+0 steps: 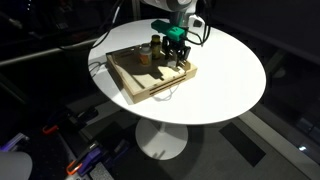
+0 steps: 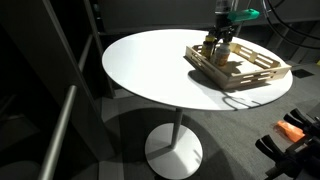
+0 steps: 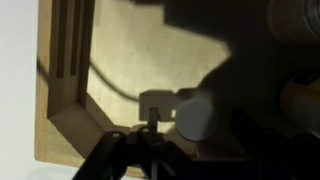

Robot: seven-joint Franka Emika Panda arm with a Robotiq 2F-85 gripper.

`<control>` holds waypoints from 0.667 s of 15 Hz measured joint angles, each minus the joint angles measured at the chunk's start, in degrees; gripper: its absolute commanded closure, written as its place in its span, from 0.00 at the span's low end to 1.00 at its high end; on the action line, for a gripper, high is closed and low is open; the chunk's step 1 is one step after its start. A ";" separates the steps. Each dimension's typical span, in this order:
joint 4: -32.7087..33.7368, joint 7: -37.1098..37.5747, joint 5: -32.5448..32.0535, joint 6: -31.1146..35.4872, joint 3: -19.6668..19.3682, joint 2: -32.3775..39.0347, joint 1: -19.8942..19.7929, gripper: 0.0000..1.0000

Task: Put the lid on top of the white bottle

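Note:
My gripper (image 1: 177, 58) reaches down into the wooden tray (image 1: 135, 88), right next to two small bottles (image 1: 153, 47). It also shows in an exterior view (image 2: 222, 40). The bottles are too small and dark there to tell the white bottle from the taller one. In the wrist view a small round pale lid (image 3: 195, 117) lies flat between the dark fingers (image 3: 190, 140), over the tray floor (image 3: 130, 50). Shadow hides whether the fingers touch it. Two round pale shapes at the right edge (image 3: 298, 95) may be bottle tops.
The tray sits on a round white pedestal table (image 1: 225, 80), towards one side, and shows in the other exterior view too (image 2: 250, 72). A thin cable's shadow runs across the tray floor to a small blocky shadow (image 3: 160, 103). The surroundings are dark floor and clutter.

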 measured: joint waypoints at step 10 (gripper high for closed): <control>0.64 0.00 0.00 0.20 -0.08 0.76 0.40 0.81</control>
